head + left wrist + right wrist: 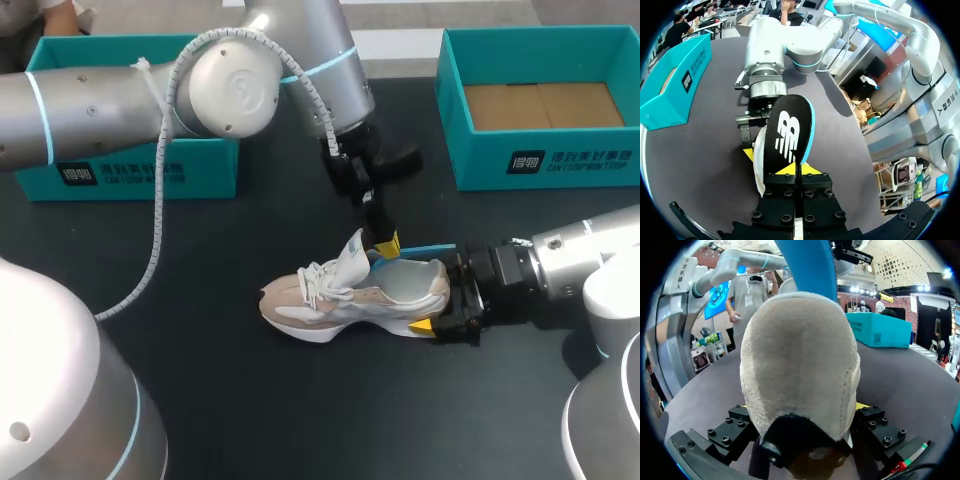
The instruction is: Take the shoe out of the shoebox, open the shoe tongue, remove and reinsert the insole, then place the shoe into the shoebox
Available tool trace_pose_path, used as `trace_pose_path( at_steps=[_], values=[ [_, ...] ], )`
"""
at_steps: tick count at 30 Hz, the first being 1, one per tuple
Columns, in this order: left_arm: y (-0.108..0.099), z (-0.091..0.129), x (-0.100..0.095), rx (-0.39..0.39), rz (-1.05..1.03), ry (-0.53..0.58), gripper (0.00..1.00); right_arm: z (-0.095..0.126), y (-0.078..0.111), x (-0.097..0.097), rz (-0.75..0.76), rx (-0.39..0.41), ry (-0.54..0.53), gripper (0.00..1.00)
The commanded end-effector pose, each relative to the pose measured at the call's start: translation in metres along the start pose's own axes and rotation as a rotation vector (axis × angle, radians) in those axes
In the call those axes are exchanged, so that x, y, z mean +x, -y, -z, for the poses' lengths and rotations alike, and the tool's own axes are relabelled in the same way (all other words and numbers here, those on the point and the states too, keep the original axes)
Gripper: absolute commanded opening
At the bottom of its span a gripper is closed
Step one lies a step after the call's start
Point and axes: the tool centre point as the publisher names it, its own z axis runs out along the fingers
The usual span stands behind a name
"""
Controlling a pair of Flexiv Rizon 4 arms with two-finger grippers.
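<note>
Showing one shoe (350, 295) upright on its sole at mid-bench (250, 400), tongue (352, 248) raised, long axis across the head view, toe toward the left arm's side, heel toward the right arm. Clamped at the heel by the right gripper (440, 292), fingers spread wide against both sides. Pinched in the narrowly closed left gripper (384, 243), just over the shoe's opening: one insole (787, 130), black face, blue edge. Flanked by two teal boxes, left shoebox (130, 170) and right shoebox (540, 165), both along the far edge, well apart from the shoe.
</note>
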Motion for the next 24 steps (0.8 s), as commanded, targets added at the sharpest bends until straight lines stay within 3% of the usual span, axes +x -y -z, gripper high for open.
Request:
trace_pose_path(
  at_steps=[1, 3, 4, 5, 7, 8, 15, 21, 24],
  values=[
    [0.007, -0.007, -0.002, 0.003, 0.005, 0.018, 0.00, -0.003, 0.004, -0.001, 0.000, 0.001, 0.000, 0.00],
    [0.007, -0.011, -0.004, 0.006, 0.014, 0.021, 0.00, -0.003, 0.004, -0.001, 0.000, 0.001, 0.000, 0.00],
    [0.006, -0.014, -0.004, 0.004, 0.013, 0.025, 0.05, -0.003, 0.004, -0.001, 0.000, 0.001, 0.000, 0.00],
    [0.006, -0.015, -0.004, 0.004, 0.009, 0.022, 0.28, -0.003, 0.004, -0.001, 0.000, 0.001, 0.000, 0.00],
    [0.006, -0.016, -0.002, 0.004, 0.007, 0.012, 0.50, -0.003, 0.004, -0.001, 0.000, 0.001, 0.000, 0.00],
    [0.006, -0.016, -0.001, 0.003, 0.001, 0.012, 1.00, -0.003, 0.004, -0.001, 0.000, 0.001, 0.000, 0.00],
    [0.009, -0.001, 0.004, 0.004, -0.027, 0.003, 1.00, -0.003, 0.004, -0.001, 0.000, 0.001, 0.000, 0.00],
    [0.016, 0.018, 0.021, -0.017, -0.048, -0.006, 1.00, -0.003, 0.004, -0.001, 0.000, 0.001, 0.000, 0.00],
    [0.016, 0.021, 0.024, -0.018, -0.006, 0.058, 1.00, -0.003, 0.004, -0.001, 0.000, 0.001, 0.000, 0.00]
  ],
)
